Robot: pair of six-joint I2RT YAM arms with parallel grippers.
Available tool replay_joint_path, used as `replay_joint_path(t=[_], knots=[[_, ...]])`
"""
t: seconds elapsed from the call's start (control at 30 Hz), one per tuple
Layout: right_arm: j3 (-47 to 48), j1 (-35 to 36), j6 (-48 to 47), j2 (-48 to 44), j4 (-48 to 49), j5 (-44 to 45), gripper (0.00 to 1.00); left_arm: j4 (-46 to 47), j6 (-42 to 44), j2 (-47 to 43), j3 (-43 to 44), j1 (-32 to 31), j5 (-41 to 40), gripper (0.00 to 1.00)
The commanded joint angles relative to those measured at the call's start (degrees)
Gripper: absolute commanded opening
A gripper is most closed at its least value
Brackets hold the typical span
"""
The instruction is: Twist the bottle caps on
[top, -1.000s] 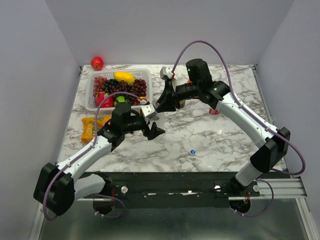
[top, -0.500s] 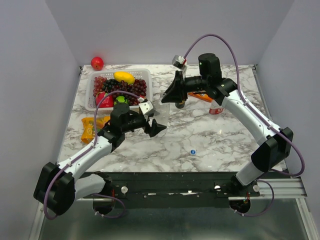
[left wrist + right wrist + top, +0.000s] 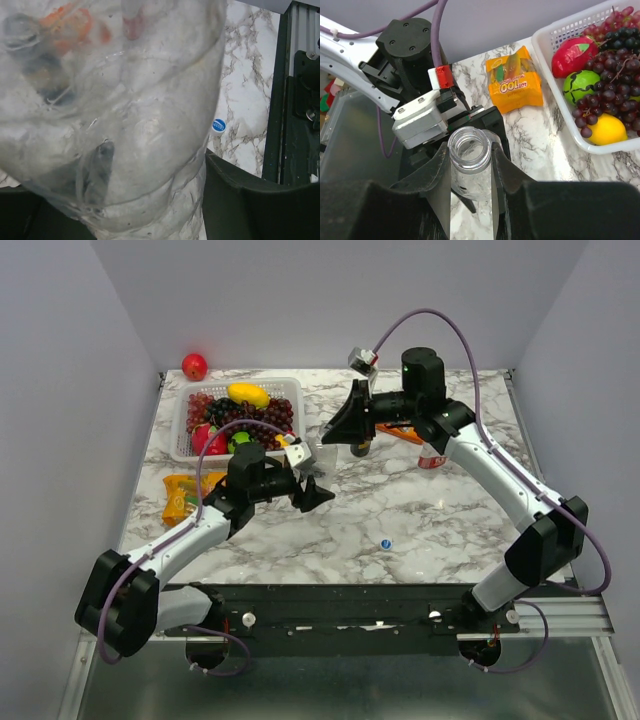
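Marbled tabletop beneath two arms meeting near its middle. At centre, the right tool clamped on the neck of the plain bottle, screwing on its clear cap, top toward the wrist camera. Around that bottle's clear body, the left tool, dark fingers on either side; squeezing or merely bracketing, impossible to tell. Far left, a white basket of grapes and other fruit, with an orange snack packet just in front. Far right, the labelled bottle, partly hidden behind the right arm. Alone near the front edge, the blue cap, well apart from both bottles.
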Motion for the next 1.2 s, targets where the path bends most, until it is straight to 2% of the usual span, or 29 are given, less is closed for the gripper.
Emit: replay_joint_path(t=[0.0, 0.03, 0.07, 0.1, 0.13, 0.2, 0.23, 0.3, 0.4, 0.43, 0.47, 0.53, 0.63, 0.77, 0.97, 1.17], knots=[[-1.4, -0.1, 0.1, -2.2, 1.7, -1.6, 0.11, 3.0, -0.3, 0.1, 2.0, 0.4, 3.7, 0.61], [-1.5, -0.1, -0.2, -2.4, 1.0, -1.3, 0.14, 3.0, -0.6, 0.0, 1.9, 0.4, 3.8, 0.53], [-1.5, -0.1, -0.9, -2.5, 0.6, -0.9, 0.21, 3.0, -1.0, -0.2, 1.8, 0.4, 3.7, 0.5], [-1.1, -0.1, -1.8, -2.7, -0.4, 0.2, 0.42, 3.0, -1.1, -0.4, 1.6, 0.5, 3.8, 0.48], [-0.4, -0.2, -3.3, -3.5, -4.0, 1.2, 0.5, 2.4, -1.1, -0.7, 1.5, 0.5, 3.7, 0.44], [2.1, -0.6, -11.3, -4.6, -9.0, 4.1, 0.6, 1.6, -0.8, -1.4, 1.2, 0.6, 3.6, 0.38], [2.5, -0.9, -14.0, -5.3, -13.4, 5.6, 0.66, 0.4, -0.4, -1.9, 1.1, 0.7, 3.5, 0.3], [1.9, -2.5, -22.3, -8.1, -17.6, 8.6, 0.71, -0.7, 0.3, -2.3, 0.7, 0.7, 3.1, 0.28], [-1.9, -3.5, -33.5, -11.3, -25.9, 13.7, 0.73, -2.3, 2.2, -3.3, 0.0, 0.8, 2.4, 0.22], [-7.1, -3.5, -36.8, -12.5, -28.5, 14.7, 0.73, -3.7, 3.3, -3.6, 0.0, 0.8, 2.3, 0.14], [-9.8, -3.5, -44.5, -13.7, -29.7, 15.4, 0.73, -4.4, 4.3, -3.8, -0.1, 0.8, 2.1, 0.08], [-17.8, -3.5, -51.2, -16.0, -32.8, 16.6, 0.73, -4.4, 5.3, -4.9, -1.1, 0.8, 0.2, 0.01], [-23.8, -3.1, -59.7, -17.2, -34.1, 18.5, 0.73, -4.9, 6.3, -6.2, -2.0, 0.8, -2.1, 0.0], [-34.4, -1.3, -68.2, -18.2, -29.5, 21.9, 0.73, -6.4, 6.3, -7.0, -2.3, 0.8, -3.6, 0.0], [-42.4, 1.1, -81.3, -16.2, -26.5, 25.6, 0.73, -8.6, 6.0, -7.8, -2.4, 1.0, -5.0, 0.0], [-44.8, 2.4, -83.3, -13.8, -25.3, 26.8, 0.73, -8.6, 5.0, -9.1, -3.6, 3.9, -4.7, 0.0]])
